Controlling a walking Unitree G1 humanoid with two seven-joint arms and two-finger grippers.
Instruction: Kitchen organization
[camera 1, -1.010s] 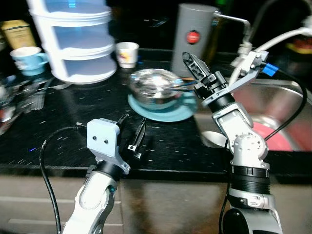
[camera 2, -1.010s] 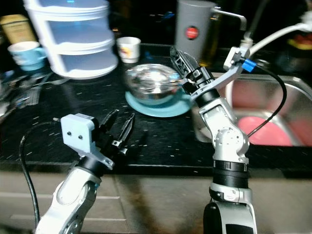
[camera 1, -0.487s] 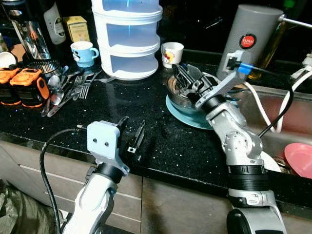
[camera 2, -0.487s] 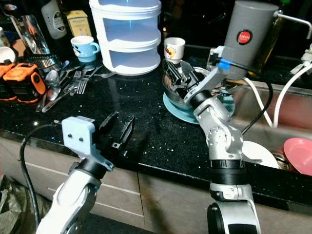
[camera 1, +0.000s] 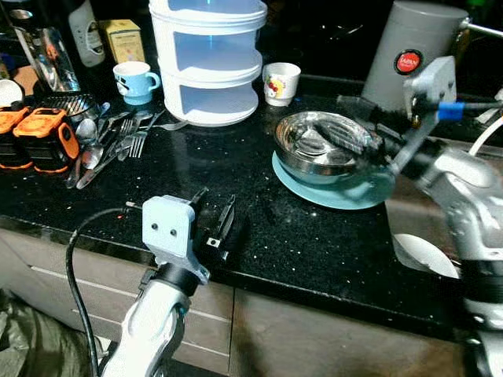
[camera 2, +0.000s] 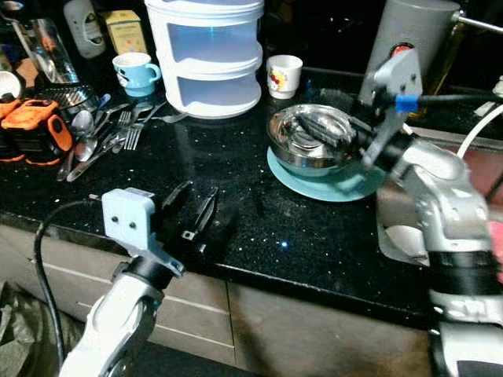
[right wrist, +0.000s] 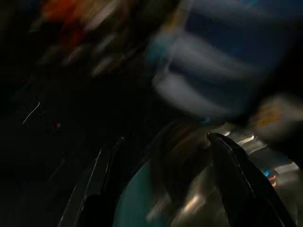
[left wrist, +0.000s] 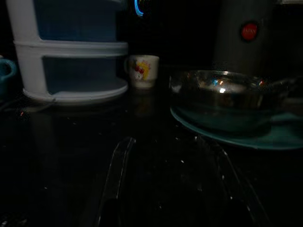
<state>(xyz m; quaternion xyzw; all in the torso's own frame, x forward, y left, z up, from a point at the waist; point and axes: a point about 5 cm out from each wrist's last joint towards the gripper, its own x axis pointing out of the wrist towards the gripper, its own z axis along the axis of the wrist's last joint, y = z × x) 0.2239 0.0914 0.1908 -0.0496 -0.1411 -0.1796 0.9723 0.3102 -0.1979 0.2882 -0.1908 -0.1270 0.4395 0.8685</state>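
The steel bowl (camera 1: 324, 148) sits on the teal plate (camera 1: 334, 191) on the black counter (camera 1: 196, 169), near the sink edge; the right gripper (camera 1: 354, 135) now reaches over the bowl from the sink side, its wrist swung out to the robot's right, where half a second ago the arm rose from below and the fingers dipped into the bowl's near left rim; its fingers stand apart, and in the blurred right wrist view they spread over bowl and plate with nothing between them; the left gripper (camera 1: 214, 224) hovers low over the counter's front edge, fingers parted and empty, much as before; behind the bowl stand the grey canister (camera 1: 409, 55) and a small white cup (camera 1: 280, 82), with the white tiered container (camera 1: 207, 59) beside it; a blue mug (camera 1: 130, 81), loose cutlery (camera 1: 110, 141) and an orange tool (camera 1: 35, 137) lie further left; the camera has shifted only slightly.
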